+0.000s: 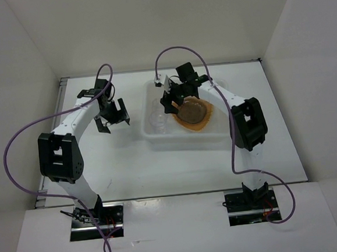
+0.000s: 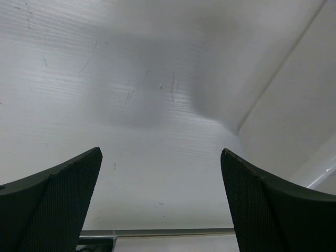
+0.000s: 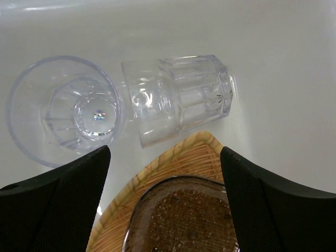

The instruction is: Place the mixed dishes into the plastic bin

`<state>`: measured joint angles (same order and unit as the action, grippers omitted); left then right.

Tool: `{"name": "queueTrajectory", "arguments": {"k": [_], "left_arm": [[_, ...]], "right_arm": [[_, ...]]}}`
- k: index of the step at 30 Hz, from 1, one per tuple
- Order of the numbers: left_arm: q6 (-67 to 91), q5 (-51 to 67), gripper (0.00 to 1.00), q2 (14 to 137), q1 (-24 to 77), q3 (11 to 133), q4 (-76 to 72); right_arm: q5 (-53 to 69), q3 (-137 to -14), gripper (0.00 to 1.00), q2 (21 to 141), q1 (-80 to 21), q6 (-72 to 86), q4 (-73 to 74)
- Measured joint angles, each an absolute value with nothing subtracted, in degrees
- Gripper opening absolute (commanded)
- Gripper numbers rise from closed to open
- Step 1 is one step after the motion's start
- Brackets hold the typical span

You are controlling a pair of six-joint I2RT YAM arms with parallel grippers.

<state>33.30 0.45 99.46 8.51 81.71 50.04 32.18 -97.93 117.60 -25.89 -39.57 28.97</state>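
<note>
1. Hovering over the table (image 1: 160,167) left of the plastic bin (image 1: 184,138), the left tool (image 2: 160,152) gapes wide, holding nothing.
2. Inside the bin, at its near-left corner, two clear glass cups (image 1: 159,124) touch: an upright cup (image 3: 65,107) and a tipped cup (image 3: 178,100) lying on its side.
3. Just right of them in the bin lies the orange plate (image 3: 173,163), with a grey-brown saucer (image 3: 181,220) resting on it.
4. Above the bin's middle, the right tool (image 3: 165,152) hangs over the saucer, fingers spread wide, gripping nothing.

no readable text, labels, numbers anywhere
</note>
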Motion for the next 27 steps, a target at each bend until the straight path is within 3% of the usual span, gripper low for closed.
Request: {"name": "queueTrajectory", "arguments": {"k": [14,27], "left_arm": [[35.53,1.06,1.0,99.46,8.54,79.88,49.47],[36.45,1.8,1.0,99.46,8.54,79.48,51.92]], "right_arm": [[32.49,-97.95,0.9,122.41,-25.61,-43.27,27.27],[31.4,-96.38,0.78,122.43,-25.96,-33.06,16.45]]}}
